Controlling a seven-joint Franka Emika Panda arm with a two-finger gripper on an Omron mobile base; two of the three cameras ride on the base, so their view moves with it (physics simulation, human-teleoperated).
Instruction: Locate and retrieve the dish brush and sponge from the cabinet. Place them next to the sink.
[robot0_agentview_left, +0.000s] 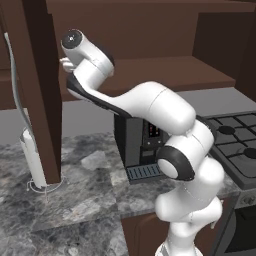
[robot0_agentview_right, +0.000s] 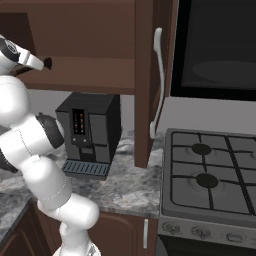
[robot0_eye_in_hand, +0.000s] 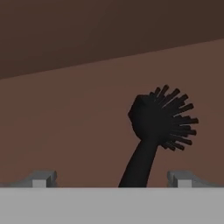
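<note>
Because the dish brush lies on the shelf inside the cabinet, reached up into the opened cabinet with the pincer spread wide, nothing yet grasped. Lined up so the thin handle runs between the two finger tips, bristly head pointing away toward the back wall, seemingly ready for a close on the handle. Door swung out over the countertop beside the coffee machine; sponge and sink impossible to place from here.
</note>
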